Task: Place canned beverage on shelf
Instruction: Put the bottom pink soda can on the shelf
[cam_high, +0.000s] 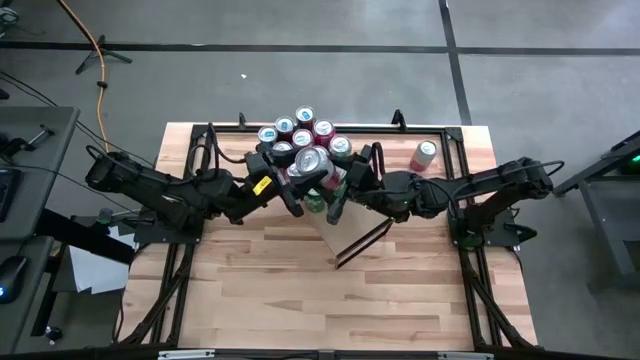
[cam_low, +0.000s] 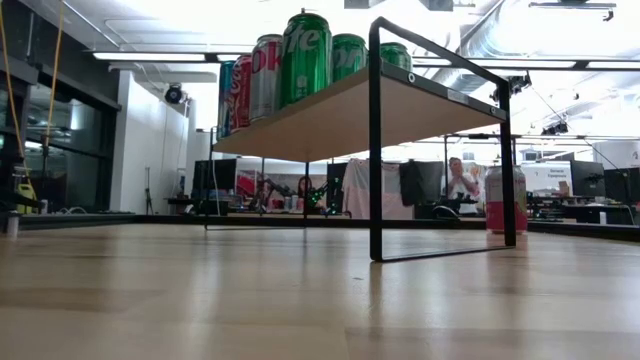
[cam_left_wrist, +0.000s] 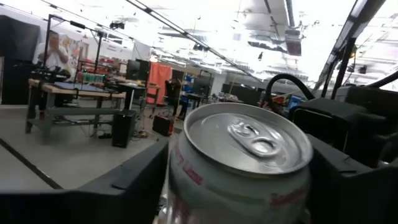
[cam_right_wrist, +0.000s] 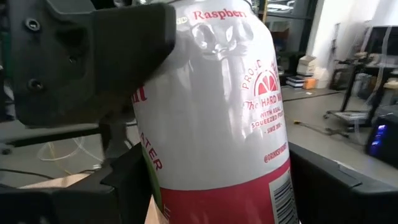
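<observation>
With the white-and-red raspberry beverage can (cam_high: 311, 160) at upper centre of the high view grasped by both the left gripper (cam_high: 290, 178) and right gripper (cam_high: 340, 185) fingers above the crowded pale-wood shelf (cam_low: 330, 120) — an uneven release could topple it onto neighbouring cans (cam_high: 303, 124).

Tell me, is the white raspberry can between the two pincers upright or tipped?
Tipped. The white raspberry can shows its text level in the right wrist view, but its unopened lid is tilted in the high view, above the shelf.
</observation>
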